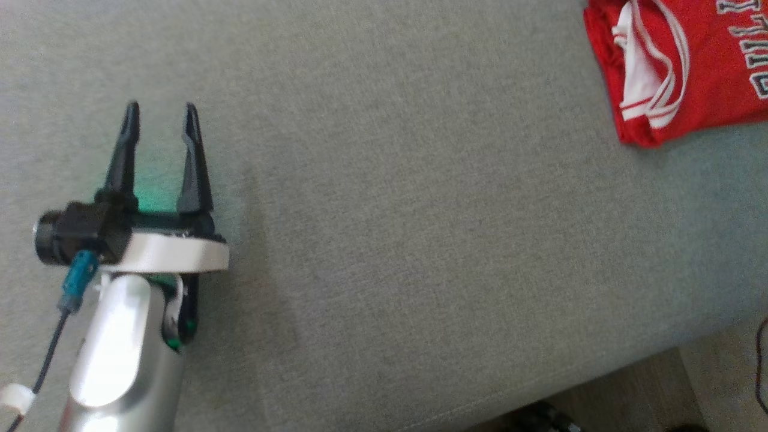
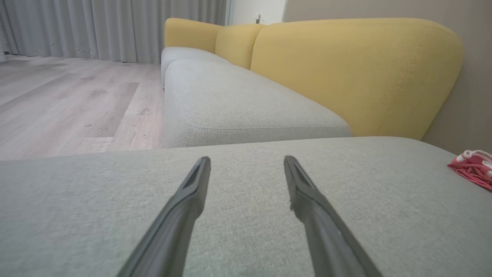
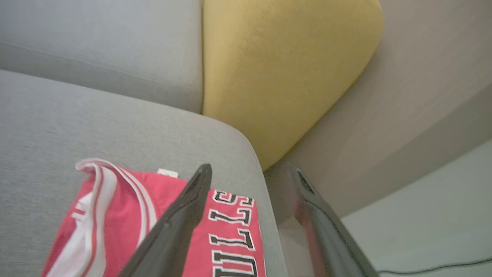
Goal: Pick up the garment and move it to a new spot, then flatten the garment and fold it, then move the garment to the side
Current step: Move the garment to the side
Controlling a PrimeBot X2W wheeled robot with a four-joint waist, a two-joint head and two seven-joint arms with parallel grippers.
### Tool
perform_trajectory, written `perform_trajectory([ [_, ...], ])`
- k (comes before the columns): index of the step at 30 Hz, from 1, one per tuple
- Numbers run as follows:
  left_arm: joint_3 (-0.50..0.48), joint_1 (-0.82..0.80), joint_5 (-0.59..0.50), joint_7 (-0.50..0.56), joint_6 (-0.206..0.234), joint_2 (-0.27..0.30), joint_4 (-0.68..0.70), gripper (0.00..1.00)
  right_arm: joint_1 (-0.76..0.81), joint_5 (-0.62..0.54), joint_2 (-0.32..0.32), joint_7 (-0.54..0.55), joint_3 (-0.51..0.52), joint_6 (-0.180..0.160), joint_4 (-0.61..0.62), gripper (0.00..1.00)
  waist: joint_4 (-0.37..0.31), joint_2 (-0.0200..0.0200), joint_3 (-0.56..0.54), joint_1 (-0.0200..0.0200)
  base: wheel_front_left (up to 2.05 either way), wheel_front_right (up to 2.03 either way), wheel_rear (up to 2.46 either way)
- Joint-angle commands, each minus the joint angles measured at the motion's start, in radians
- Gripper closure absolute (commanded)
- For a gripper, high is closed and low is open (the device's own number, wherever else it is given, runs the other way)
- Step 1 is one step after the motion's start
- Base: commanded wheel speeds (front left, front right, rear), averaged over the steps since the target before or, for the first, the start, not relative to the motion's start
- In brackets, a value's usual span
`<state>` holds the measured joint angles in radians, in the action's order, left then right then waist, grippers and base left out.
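The garment is a red jersey with white trim and black-and-white lettering, folded and lying at the far right of the grey cushion. My left gripper hovers open over the cushion's left part, with nothing between its fingers; in its own wrist view the left gripper points along the cushion, with the garment a small red patch at the right edge. In the right wrist view my right gripper stands open above the garment, holding nothing.
Yellow back cushions line the sofa behind the grey seats. Wooden floor lies beyond the sofa's front edge, with grey curtains behind. A beige wall runs just past the cushion's right end.
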<state>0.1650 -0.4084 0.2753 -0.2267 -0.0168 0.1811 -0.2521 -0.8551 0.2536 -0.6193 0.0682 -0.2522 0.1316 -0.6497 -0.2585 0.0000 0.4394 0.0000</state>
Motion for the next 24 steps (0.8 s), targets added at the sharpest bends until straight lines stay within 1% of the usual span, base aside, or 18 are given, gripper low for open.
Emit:
perform_trajectory([
  [1,-0.022,0.01,0.004,-0.012,0.005,0.013,0.024,0.0,0.011,-0.001,-0.015,-0.015,-0.003,-0.001,0.02,0.0,0.024,0.0,-0.045,0.0,0.0,0.0,0.0],
  [4,-0.022,0.044,0.014,-0.021,0.006,-0.003,-0.002,0.0,0.06,0.023,0.023,-0.059,-0.002,-0.001,0.033,0.0,0.055,0.0,-0.119,0.0,0.0,0.0,0.0],
  [8,-0.029,0.111,0.029,-0.03,0.005,-0.022,-0.037,0.0,0.178,0.072,0.086,-0.105,0.002,-0.001,0.084,0.0,0.106,0.0,-0.229,0.0,0.0,0.0,0.0],
  [10,-0.031,0.146,0.033,-0.032,0.002,-0.03,-0.05,0.0,0.254,0.097,0.123,-0.128,0.01,-0.001,0.127,0.0,0.133,0.0,-0.281,0.0,0.0,0.0,0.0],
  [13,-0.024,0.194,0.033,-0.034,-0.005,-0.041,-0.067,0.0,0.384,0.095,0.182,-0.167,0.049,-0.001,0.213,0.0,0.173,0.0,-0.344,0.0,0.0,0.0,0.0],
  [16,-0.023,0.229,0.035,-0.034,-0.007,-0.051,-0.075,0.0,0.513,0.063,0.238,-0.172,0.09,-0.001,0.3,0.0,0.205,0.0,-0.383,0.0,0.0,0.0,0.0],
  [19,-0.033,0.258,0.035,-0.035,-0.008,-0.053,-0.074,0.0,0.618,0.015,0.296,-0.154,0.121,-0.001,0.383,0.0,0.221,0.0,-0.406,0.0,0.0,0.0,0.0],
  [24,-0.061,0.307,0.035,-0.035,-0.005,-0.06,-0.06,0.0,0.736,-0.036,0.383,-0.114,0.162,-0.001,0.486,0.0,0.23,0.0,-0.426,0.0,0.0,0.0,0.0],
])
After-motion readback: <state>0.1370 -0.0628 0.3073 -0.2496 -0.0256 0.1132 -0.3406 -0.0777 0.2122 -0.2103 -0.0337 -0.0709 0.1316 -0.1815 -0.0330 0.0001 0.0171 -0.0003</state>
